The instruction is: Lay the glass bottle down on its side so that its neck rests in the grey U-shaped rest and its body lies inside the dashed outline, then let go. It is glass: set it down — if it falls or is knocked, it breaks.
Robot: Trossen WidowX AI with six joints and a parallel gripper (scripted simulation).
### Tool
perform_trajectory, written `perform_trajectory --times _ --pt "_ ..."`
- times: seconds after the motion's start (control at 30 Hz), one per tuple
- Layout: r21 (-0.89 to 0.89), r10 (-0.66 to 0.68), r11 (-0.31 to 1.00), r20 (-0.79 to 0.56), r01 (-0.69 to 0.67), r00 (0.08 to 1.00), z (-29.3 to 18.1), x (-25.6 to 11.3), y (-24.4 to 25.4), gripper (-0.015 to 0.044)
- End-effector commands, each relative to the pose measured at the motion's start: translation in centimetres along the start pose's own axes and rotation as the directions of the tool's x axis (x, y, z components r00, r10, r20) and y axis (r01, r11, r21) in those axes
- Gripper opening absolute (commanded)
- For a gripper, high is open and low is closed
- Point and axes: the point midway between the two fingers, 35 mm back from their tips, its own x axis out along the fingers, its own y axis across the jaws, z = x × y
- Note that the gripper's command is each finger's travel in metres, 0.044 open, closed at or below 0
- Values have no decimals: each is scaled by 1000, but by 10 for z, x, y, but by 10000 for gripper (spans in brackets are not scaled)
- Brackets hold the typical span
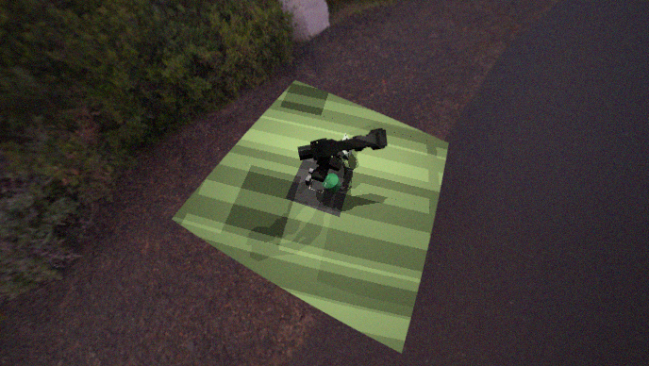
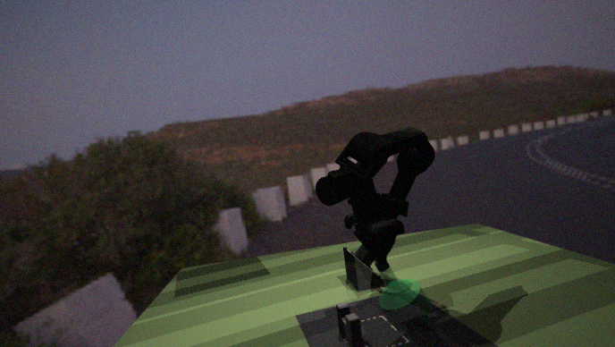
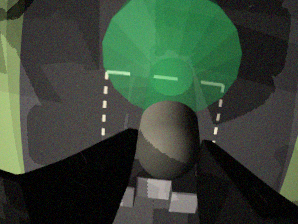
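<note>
Green glass bottle point(image 1: 331, 182) point(image 2: 400, 294) point(image 3: 172, 47) — translucent, round-based, black gripper point(image 1: 319, 175) point(image 2: 374, 267) point(image 3: 168, 144) clasping it

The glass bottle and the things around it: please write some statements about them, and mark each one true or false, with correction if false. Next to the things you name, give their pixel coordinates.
1. The gripper point(image 2: 383, 270) point(image 3: 168, 144) is shut on the glass bottle point(image 1: 331, 182) point(image 2: 399, 294) point(image 3: 172, 30). True.
2. The bottle's wide body is red. False: it is green.
3. The bottle's neck already lies in the grey U-shaped rest point(image 2: 353, 328) point(image 3: 154, 188). False: in the wrist view, the neck's end is between the gripper's fingers, not in the rest.
4. Part of the dashed outline point(image 3: 104, 104) shows through the bottle in the wrist view. True.
5. The mat point(image 1: 377, 302) point(image 2: 232, 308) under the scene is plain blue. False: it is green with stripes.
</note>
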Motion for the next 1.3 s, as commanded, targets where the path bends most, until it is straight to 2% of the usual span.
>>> perform_trajectory --times 0.0,1.27 --pt "-2 2 1000 -4 -2 1000 -10 0 0 101" --pt "29 -14 999 27 13 1000 -38 2 0 101"
